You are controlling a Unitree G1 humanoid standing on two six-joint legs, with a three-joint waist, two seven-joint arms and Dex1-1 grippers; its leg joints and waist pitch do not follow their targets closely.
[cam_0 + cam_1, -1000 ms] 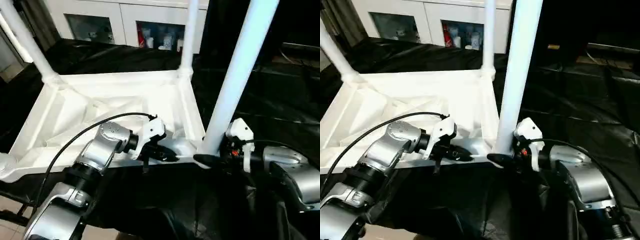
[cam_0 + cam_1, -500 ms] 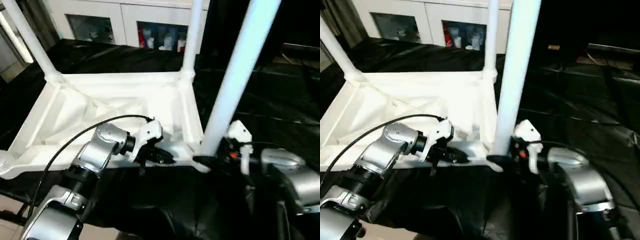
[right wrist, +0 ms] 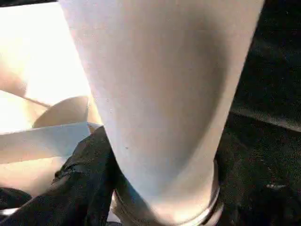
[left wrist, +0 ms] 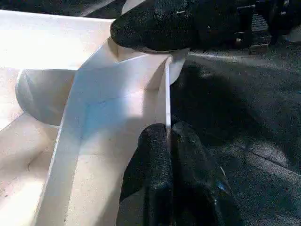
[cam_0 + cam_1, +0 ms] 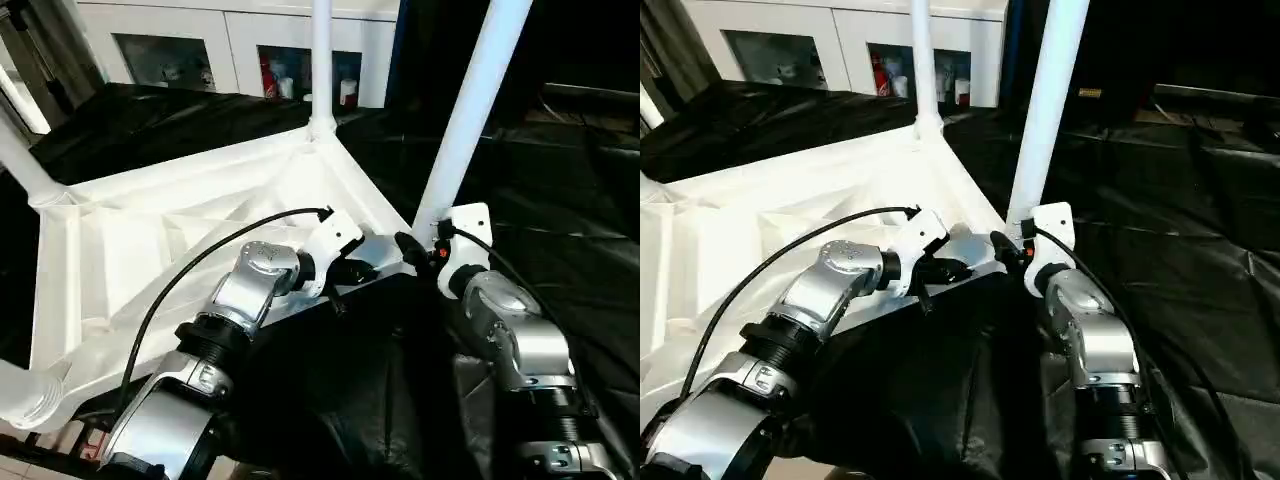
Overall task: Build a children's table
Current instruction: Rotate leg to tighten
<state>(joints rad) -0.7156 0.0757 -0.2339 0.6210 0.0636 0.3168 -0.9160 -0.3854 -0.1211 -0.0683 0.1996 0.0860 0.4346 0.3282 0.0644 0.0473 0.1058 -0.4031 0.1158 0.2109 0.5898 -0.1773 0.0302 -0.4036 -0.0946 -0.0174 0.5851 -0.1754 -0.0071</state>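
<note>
While the white plastic rectangular tabletop (image 5: 170, 240) lies upside down on the black-draped worktop (image 5: 560, 210), ribbed underside up, it now sits turned from where it lay a second ago: the near corner that both pincers attend has swung toward the middle of the head views, and the far long edge runs at a slant instead of level across. The long white tapered tube leg (image 5: 462, 120) rising from that near corner leans less steeply than before, and a second white leg (image 5: 320, 60) stands upright at the far corner. A third leg (image 5: 22, 160) rises at the left, with a round corner socket (image 5: 25, 395) near the lower left.

The left pincer (image 4: 168, 141) is clenched on the thin white rim of the tabletop just beside the near corner socket, as it was earlier, one black finger on each side of the wall. The right pincer (image 5: 408, 243) sits at the foot of the near leg, its black fingers (image 3: 87, 165) set around the base where the tube enters the socket; its forearm now points more directly away from the robot than a second ago.
</note>
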